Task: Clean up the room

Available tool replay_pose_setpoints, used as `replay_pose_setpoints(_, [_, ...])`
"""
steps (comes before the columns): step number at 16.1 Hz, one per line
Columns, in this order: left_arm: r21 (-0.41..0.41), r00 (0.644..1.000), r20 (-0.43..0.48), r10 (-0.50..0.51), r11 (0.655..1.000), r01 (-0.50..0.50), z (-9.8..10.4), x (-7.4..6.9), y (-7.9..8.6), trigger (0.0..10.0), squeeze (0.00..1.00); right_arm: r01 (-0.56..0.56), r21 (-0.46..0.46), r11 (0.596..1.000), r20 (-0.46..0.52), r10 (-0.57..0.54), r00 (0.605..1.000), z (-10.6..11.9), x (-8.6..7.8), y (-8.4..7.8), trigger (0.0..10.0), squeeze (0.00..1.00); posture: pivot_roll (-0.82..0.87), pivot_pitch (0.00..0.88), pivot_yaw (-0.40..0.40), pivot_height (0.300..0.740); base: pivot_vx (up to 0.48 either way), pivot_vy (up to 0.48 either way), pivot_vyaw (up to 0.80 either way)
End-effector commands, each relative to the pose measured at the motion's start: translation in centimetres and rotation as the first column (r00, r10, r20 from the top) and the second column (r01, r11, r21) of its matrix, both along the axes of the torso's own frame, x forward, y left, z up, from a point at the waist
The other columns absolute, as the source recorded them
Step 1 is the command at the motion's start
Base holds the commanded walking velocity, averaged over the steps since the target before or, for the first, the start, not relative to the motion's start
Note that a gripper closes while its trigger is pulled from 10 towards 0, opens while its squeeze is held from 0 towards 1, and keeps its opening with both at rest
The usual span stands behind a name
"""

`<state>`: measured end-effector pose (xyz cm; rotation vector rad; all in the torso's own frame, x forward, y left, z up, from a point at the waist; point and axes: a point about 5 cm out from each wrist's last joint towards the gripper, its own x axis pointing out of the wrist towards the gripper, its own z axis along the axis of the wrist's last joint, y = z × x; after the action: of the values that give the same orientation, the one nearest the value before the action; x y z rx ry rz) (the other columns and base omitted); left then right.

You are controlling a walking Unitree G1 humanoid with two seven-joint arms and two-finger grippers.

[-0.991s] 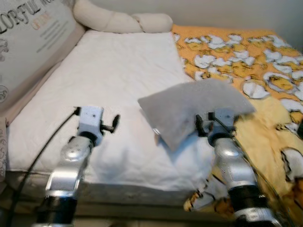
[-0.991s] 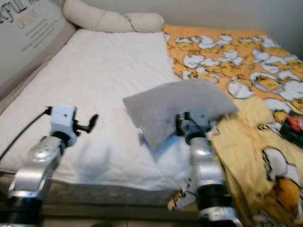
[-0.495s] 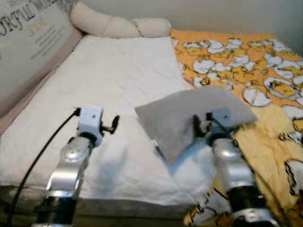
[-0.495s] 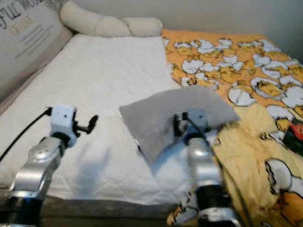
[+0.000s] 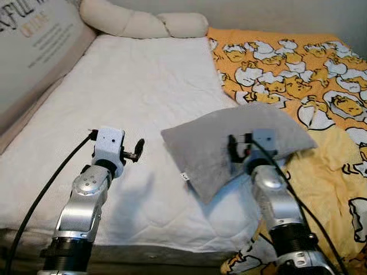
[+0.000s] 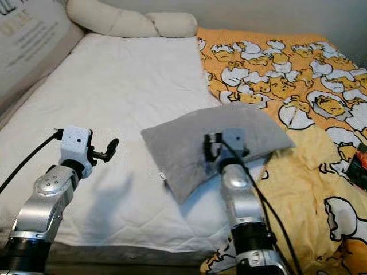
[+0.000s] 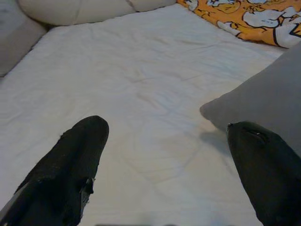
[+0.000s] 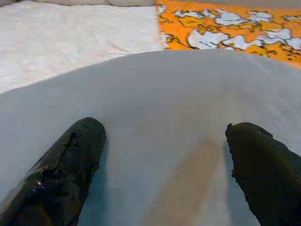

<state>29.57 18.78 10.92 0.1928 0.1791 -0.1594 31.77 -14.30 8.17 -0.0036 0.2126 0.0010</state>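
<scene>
From the head views, a grey pillow [image 5: 229,143] is seen lying on the white mattress [image 5: 143,97], its right end touching the orange patterned duvet [image 5: 287,63] at 3 o'clock. A long cream bolster [image 5: 143,23] is set at 12 o'clock.

In the left wrist view, the left gripper [image 7: 169,165] is held wide apart above the bare sheet.

In the right wrist view, the right gripper [image 8: 164,169] is spread wide over the pillow.
</scene>
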Motion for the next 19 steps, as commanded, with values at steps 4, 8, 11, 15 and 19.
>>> replay_pose_setpoints(4, [0.072,0.997,-0.011,-0.079,0.994,0.079,0.5,-0.2,-0.3,10.0,0.00,0.053,-0.005,0.999,0.027,-0.053,0.998,0.8,0.3,-1.2,10.0,0.00,-0.01,0.000,-0.008,0.740,0.000,0.000,0.00])
replay_pose_setpoints(8, [0.120,0.991,-0.043,-0.125,0.984,0.129,0.1,-0.5,-0.6,10.0,0.00,0.199,-0.091,0.976,-0.031,-0.202,0.979,0.2,0.4,-5.8,10.0,0.00,-0.01,0.000,-0.010,0.740,0.000,0.000,0.00])
replay_pose_setpoints(11, [0.161,0.990,-0.074,-0.121,0.978,0.132,-0.3,1.0,-0.6,10.0,0.00,0.269,-0.152,0.951,-0.092,-0.285,0.954,-0.4,0.2,-8.2,10.0,0.00,-0.01,0.000,-0.017,0.740,0.000,0.000,0.00])
replay_pose_setpoints(15, [0.159,0.989,-0.066,-0.132,0.977,0.141,0.1,1.9,-0.9,10.0,0.00,0.261,0.144,0.955,-0.053,-0.256,0.965,0.7,0.6,-7.7,10.0,0.95,-0.04,0.000,0.003,0.740,0.000,0.000,0.00])
replay_pose_setpoints(19, [0.143,0.976,-0.073,-0.205,0.966,0.214,-0.1,1.6,-1.9,10.0,0.00,0.029,0.184,0.982,-0.036,-0.023,0.999,1.3,1.7,-4.2,10.0,1.00,-0.03,0.000,-0.011,0.740,0.000,0.000,0.00])
